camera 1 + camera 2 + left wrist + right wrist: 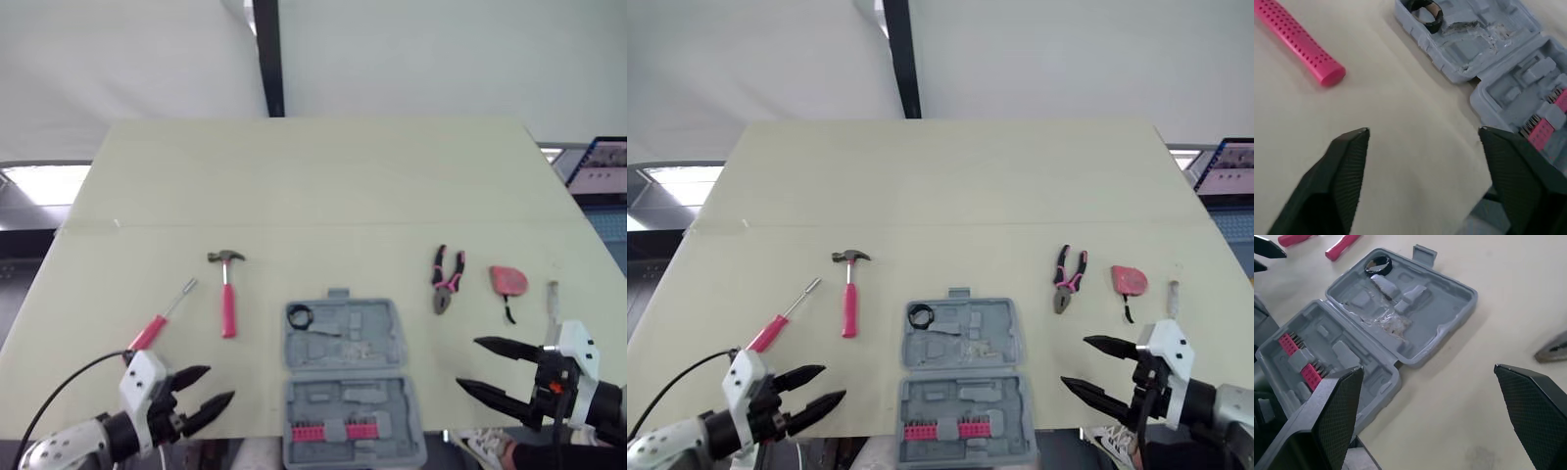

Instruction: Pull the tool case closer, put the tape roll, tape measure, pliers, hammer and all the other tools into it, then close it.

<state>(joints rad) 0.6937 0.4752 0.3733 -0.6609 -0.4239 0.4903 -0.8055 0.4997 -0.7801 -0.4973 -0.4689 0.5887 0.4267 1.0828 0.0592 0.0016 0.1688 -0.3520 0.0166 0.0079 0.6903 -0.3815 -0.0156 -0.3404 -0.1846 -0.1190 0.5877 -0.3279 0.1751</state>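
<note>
The left claw point(220, 383) of the robot is open. Its two black fingers are spread apart with nothing between them, and it hangs over the near edge of the pale yellow-green table point(313, 176), to the left of the grey plastic tool case point(392, 343). The right claw point(466, 362) is opened wider and is also empty. It hangs to the right of the case, near the line where the two halves join.

The case lies open and flat at the near side of the table, between the two claws. Its near half reaches the table edge and seems to go a little over it. In this near half sits a row of pink screwdriver bits point(331, 431). In the far half, in the far left corner, lies the small black tape roll point(299, 315).

To the left of the case, near its far half, lies the hammer with the pink handle point(227, 299), its metal head away from the robot. Further left is the screwdriver with the red handle point(157, 325). It lies slanted, with the metal tip toward the hammer.

To the right of the case and a little further back lie the pliers with pink and black handles point(447, 281), nose toward the near edge. Beyond the pliers is the pink tape measure point(508, 281) with a black strap. Still further right lies a small pale stick-like thing point(552, 297); I cannot tell what it is.
</note>
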